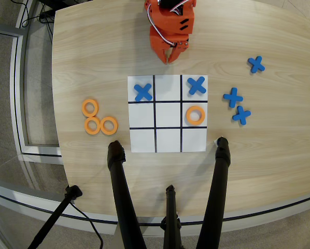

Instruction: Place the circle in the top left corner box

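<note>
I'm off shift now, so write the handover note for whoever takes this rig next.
Tool: empty, above the sheet's top edge in the overhead view; shut.
Rings: one orange ring in the middle-right cell; three spare rings left of the grid sheet.
Blue X pieces occupy both upper corners; both lower corners are empty.
Left: pick a spare ring and place it in the target corner.

Orange arm folded back, end effector pointing down, fingertips nearly together, empty.
</note>
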